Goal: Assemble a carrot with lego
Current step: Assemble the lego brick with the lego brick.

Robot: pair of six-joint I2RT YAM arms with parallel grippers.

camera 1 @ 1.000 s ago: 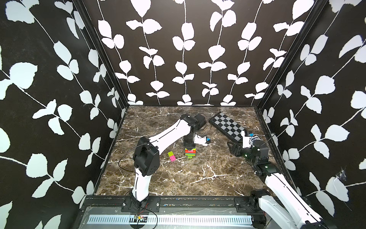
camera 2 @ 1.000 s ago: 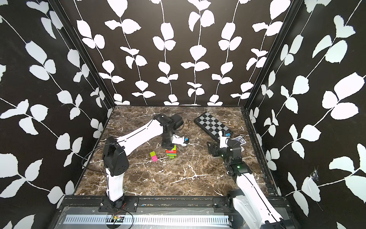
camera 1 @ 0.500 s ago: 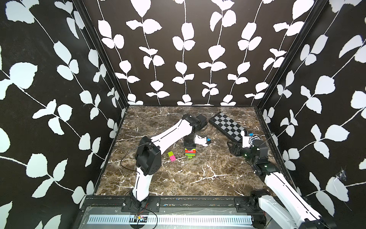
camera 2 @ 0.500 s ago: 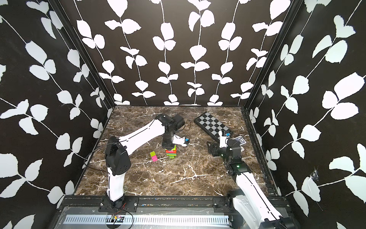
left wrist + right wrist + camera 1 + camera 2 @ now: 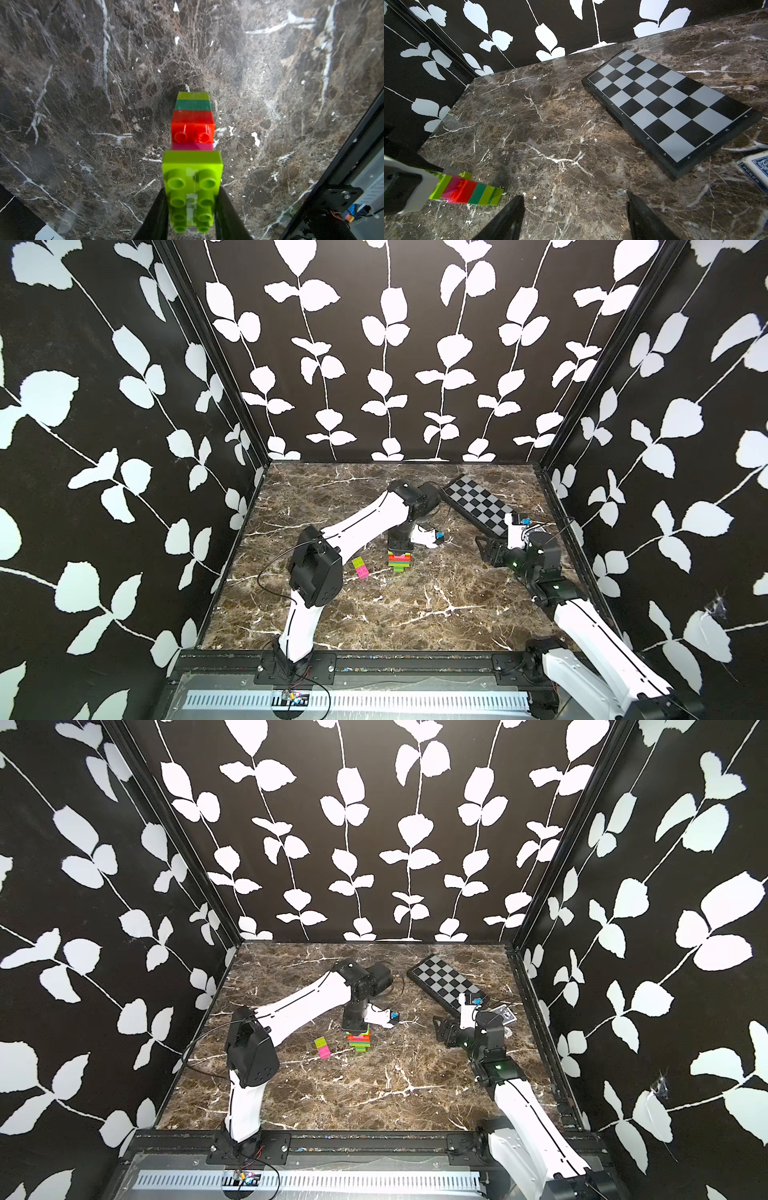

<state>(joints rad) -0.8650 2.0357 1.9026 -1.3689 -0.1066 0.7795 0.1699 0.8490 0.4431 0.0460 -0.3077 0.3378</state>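
Pinching the carrot (image 5: 192,128) upright, left fingers (image 5: 157,217) seemingly rest it on the table (image 5: 83,104)

The carrot (image 5: 399,561) stands upright just below the middle of both top views, wide end up and narrow tip down at the surface (image 5: 415,614); whether the tip touches cannot be told. From the top it runs lime, pink, orange-red, dark green and lime, then a smaller green tip. The left claw (image 5: 192,193) pinches its studded lime top brick. Just left of it lie a loose lime brick (image 5: 357,562) and a pink brick (image 5: 363,571), flat, touching, studs up.
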